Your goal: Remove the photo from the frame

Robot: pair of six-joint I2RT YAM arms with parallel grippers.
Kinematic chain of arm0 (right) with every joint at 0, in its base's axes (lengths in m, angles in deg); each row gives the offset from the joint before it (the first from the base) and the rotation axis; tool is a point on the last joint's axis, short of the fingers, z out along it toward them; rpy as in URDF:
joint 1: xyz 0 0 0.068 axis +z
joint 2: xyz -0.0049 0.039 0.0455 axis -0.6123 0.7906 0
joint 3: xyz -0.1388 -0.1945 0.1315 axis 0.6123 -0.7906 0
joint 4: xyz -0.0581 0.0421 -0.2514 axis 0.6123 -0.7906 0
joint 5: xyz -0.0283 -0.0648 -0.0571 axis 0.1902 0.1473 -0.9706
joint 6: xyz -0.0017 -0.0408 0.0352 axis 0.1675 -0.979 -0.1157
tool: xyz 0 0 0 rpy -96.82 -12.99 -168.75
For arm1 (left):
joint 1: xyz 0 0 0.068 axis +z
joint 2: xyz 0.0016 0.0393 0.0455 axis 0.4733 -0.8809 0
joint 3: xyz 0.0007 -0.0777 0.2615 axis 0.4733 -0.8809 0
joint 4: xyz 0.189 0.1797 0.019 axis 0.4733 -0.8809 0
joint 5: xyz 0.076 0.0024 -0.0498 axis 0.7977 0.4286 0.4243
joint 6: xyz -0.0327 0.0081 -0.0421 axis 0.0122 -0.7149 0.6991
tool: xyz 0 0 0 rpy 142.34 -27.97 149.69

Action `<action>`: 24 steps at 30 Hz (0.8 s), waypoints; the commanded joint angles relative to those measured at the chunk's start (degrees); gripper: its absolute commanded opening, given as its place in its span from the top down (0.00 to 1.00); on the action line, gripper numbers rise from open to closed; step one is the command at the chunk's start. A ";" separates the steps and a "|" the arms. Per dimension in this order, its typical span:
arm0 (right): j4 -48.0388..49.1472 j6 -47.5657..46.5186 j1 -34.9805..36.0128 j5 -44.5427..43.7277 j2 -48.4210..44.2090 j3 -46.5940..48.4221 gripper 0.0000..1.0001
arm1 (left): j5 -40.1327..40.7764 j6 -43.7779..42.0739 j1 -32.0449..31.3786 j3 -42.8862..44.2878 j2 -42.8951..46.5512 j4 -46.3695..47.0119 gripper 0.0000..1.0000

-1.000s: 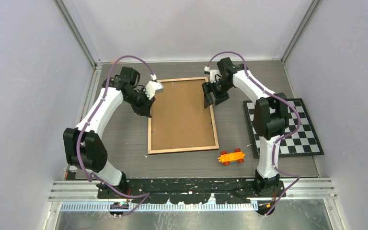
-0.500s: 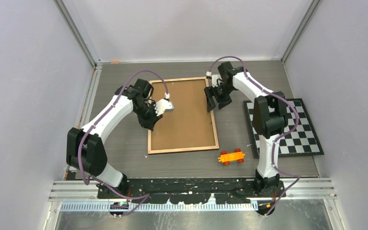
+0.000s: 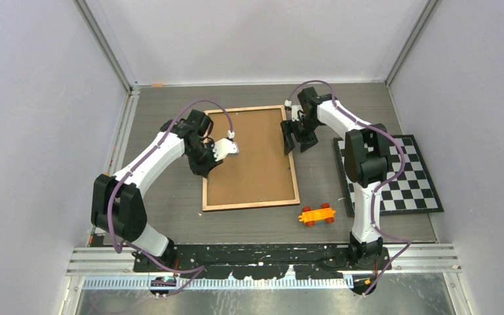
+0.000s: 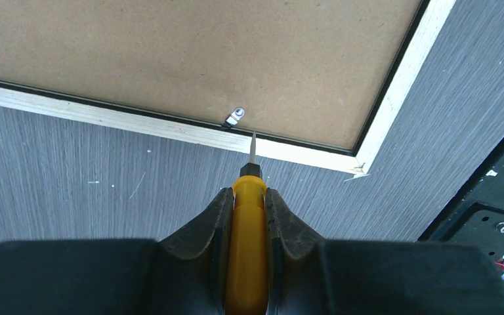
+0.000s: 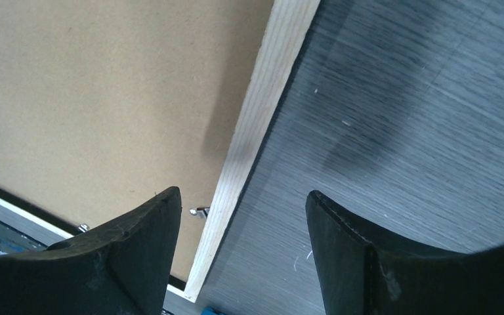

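Frame: the frame (image 3: 249,157) lies flat, back up, in the middle of the table (image 3: 249,226). A brown board sits inside a pale wooden rim, long sides running 12 to 6 o'clock.
Photo: hidden; the brown board covers whatever lies beneath it.
Left claw: the left claw (image 4: 249,197) is clamped on the yellow handle of a screwdriver (image 4: 248,249). It hangs over the frame's 9 o'clock long side.
Screwdriver tip: it points to 12 o'clock in the wrist view and lies over the pale rim. A small metal clip (image 4: 234,118) sits just at its 11 o'clock. Whether tip and clip touch is hard to tell from here.
Right claw: the right claw (image 5: 241,197) has its fingers spread wide with nothing between them. It straddles the frame's 3 o'clock long side towards the far end, one finger over the board and the other over bare table.
In the way: another little clip (image 5: 200,211) shows at the rim by the right claw's board-side finger.
Toy car: an orange toy car (image 3: 317,214) stands at 5 o'clock from the frame, near its corner but apart.
Mat: a checkered mat (image 3: 420,184) lies at 3 to 4 o'clock from the frame, partly under the right arm.
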 commanded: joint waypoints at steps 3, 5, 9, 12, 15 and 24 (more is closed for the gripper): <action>3.13 3.84 0.25 -1.25 0.89 -0.31 0.27 | 1.49 -1.37 -0.61 -0.81 0.25 2.11 1.00; 3.26 4.18 0.25 -0.89 1.19 0.34 0.28 | 1.85 -1.62 -0.69 -1.13 0.23 2.35 1.00; 2.91 4.82 0.35 -0.31 2.51 1.93 0.31 | 2.96 -1.88 -0.70 -1.80 0.09 3.03 1.00; 2.65 5.13 0.29 -0.22 3.52 2.70 0.34 | 3.69 -1.87 -0.70 -2.10 -0.10 3.36 1.00; 2.59 5.29 0.35 -0.58 3.86 2.69 0.36 | 3.89 -2.00 -0.70 -2.26 -0.30 3.28 1.00; 2.96 5.16 0.30 -0.58 4.25 1.90 0.42 | 5.84 -0.30 -1.59 -3.40 -0.50 6.88 1.00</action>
